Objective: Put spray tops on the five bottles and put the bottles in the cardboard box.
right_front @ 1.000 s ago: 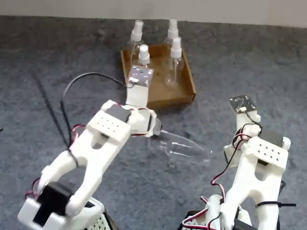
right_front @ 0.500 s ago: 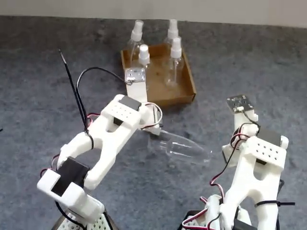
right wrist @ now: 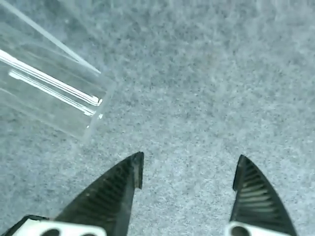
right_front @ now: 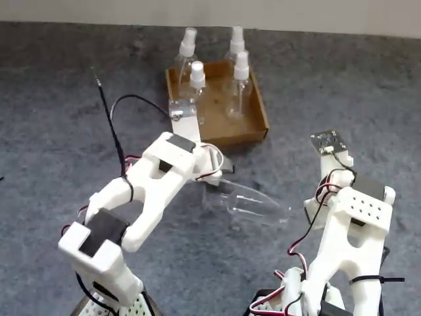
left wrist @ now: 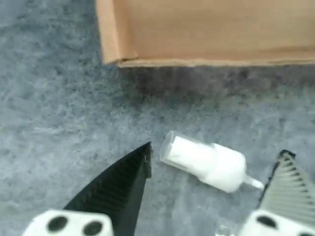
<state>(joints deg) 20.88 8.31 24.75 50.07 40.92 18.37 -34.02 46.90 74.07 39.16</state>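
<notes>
A white spray top (left wrist: pixel 204 160) lies on its side on the grey carpet just in front of the cardboard box (left wrist: pixel 197 29). My left gripper (left wrist: pixel 215 151) hangs open over it, one finger on each side, not touching. In the high view the left gripper (right_front: pixel 219 175) is by the neck of a clear capless bottle (right_front: pixel 253 205) lying flat. The box (right_front: pixel 260 125) holds four capped bottles (right_front: pixel 241 82), two of them at its far side. My right gripper (right wrist: pixel 189 160) is open above bare carpet, near the lying bottle's base (right wrist: pixel 49 83).
A black cable (right_front: pixel 108 118) loops up from the left arm over the carpet left of the box. The right arm (right_front: pixel 352 224) stands at the front right. Open carpet lies to the right of the box and at the far left.
The left arm has folded up at the elbow and its gripper has come down to the carpet in front of the box. The right arm and the bottles have stayed put.
</notes>
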